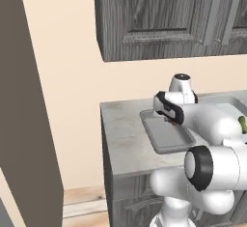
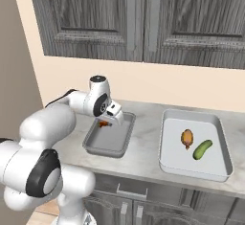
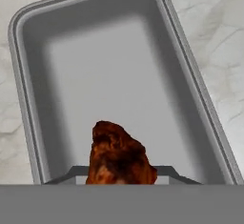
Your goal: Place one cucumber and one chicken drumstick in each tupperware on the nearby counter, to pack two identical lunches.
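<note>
Above the far end of the smaller grey tupperware (image 2: 109, 140) on the counter (image 2: 143, 157), the gripper (image 2: 106, 122) hangs with its 2 fingers clamped on 1 chicken drumstick (image 3: 119, 155).

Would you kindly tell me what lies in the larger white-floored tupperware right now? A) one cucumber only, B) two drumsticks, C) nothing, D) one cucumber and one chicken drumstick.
D: the right base view shows a cucumber and a chicken drumstick side by side on the floor of the larger tupperware.

drumstick (image 3: 119, 156) base cut off, claw (image 2: 106, 122) tips hidden
</note>
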Controlling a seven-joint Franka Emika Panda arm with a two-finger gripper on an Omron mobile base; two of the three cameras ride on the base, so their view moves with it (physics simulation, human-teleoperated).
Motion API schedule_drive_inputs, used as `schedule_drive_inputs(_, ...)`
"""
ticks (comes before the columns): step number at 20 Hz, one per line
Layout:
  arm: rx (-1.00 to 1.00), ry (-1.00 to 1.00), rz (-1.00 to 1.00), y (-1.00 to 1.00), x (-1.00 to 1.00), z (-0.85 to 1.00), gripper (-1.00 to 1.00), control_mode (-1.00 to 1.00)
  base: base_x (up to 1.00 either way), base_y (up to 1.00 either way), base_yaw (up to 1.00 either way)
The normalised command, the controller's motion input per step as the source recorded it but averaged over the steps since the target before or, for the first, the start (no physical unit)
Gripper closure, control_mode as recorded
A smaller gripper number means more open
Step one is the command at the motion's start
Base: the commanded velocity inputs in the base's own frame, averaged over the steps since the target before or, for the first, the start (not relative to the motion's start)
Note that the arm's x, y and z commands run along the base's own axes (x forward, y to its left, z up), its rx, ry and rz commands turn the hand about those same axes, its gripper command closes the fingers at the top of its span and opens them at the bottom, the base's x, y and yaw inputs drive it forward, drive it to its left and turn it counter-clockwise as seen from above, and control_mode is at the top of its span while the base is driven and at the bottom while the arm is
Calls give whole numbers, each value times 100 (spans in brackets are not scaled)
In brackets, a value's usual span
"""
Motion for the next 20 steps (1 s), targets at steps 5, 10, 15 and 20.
schedule_drive_inputs(5,-2,-8,-1,0,59,-46,100,-100,0,0,0)
schedule_drive_inputs(10,-10,-4,-2,0,42,-40,100,-100,0,0,0)
schedule_drive_inputs(15,-9,-11,-5,0,21,-17,-100,-100,0,0,0)
schedule_drive_inputs(20,0,0,-1,0,0,18,-100,-100,0,0,0)
